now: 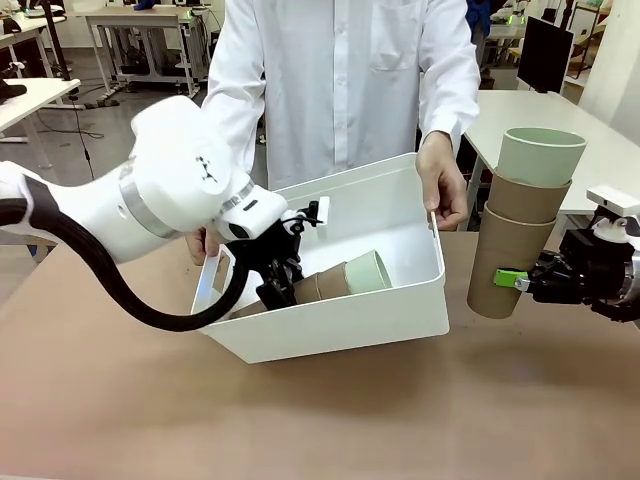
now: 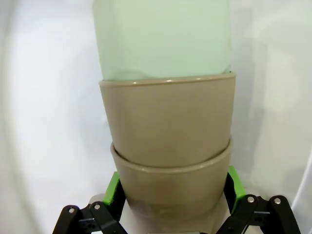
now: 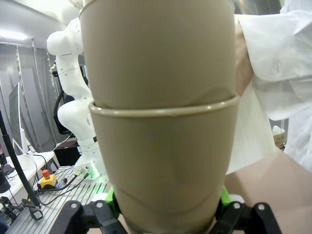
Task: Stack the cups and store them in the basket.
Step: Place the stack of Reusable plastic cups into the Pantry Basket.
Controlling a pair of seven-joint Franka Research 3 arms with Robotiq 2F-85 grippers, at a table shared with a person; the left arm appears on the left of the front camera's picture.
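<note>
The white basket (image 1: 400,320) is tilted toward me, and a person's hands (image 1: 443,185) hold it at both ends. A stack of cups (image 1: 335,280) lies on its side on the basket's floor: tan cups with a mint one (image 1: 368,270) at the far end. My left gripper (image 1: 280,290) reaches into the basket. In the left wrist view its green pads (image 2: 113,192) flank the bottom tan cup (image 2: 170,180) with a thin gap, jaws open. My right gripper (image 1: 508,280) is shut on a second stack (image 1: 520,225), held upright to the right of the basket: two tan cups with a mint one on top.
The brown table (image 1: 320,420) lies bare in front of the basket. The person stands at the far side behind the basket. A white table (image 1: 600,150) is behind my right arm. The left arm's black cable (image 1: 110,290) loops down beside the basket's left end.
</note>
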